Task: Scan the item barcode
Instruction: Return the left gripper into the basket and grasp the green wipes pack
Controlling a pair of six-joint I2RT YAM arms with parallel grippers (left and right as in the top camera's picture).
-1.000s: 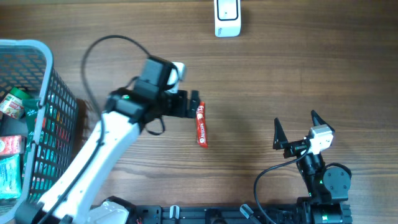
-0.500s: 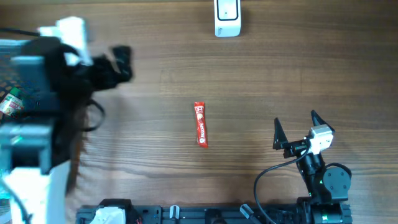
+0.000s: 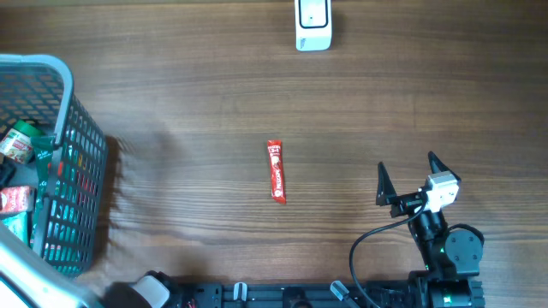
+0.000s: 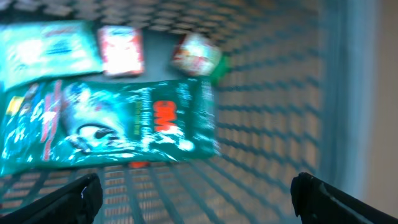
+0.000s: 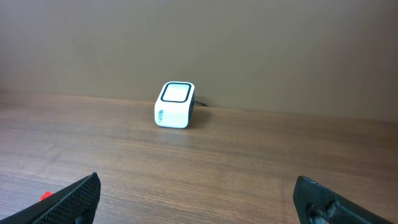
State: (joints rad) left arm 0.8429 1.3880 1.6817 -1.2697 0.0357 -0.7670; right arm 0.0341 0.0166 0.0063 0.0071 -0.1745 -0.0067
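A red snack stick point(image 3: 276, 171) lies alone on the wooden table, lengthwise toward the white barcode scanner point(image 3: 312, 24) at the far edge. The scanner point(image 5: 175, 104) also shows in the right wrist view, and a red sliver of the stick point(image 5: 45, 195) peeks in at the lower left. My right gripper point(image 3: 408, 175) rests open at the front right, and nothing is between its fingers point(image 5: 199, 202). My left gripper point(image 4: 199, 199) hangs open and empty over the teal basket point(image 4: 280, 124), above a big teal packet point(image 4: 112, 124).
The teal wire basket point(image 3: 81, 184) stands at the table's left edge. It holds the big packet, a red-and-white pack point(image 4: 120, 50), a small pack point(image 4: 196, 55) and another teal pack point(image 4: 53, 50). A bit of the white left arm point(image 3: 21, 274) shows at the bottom left.
My left arm has swung from beside the red stick leftward to the basket and out of the overhead view. The stick stays where it lay. The right arm has not moved.
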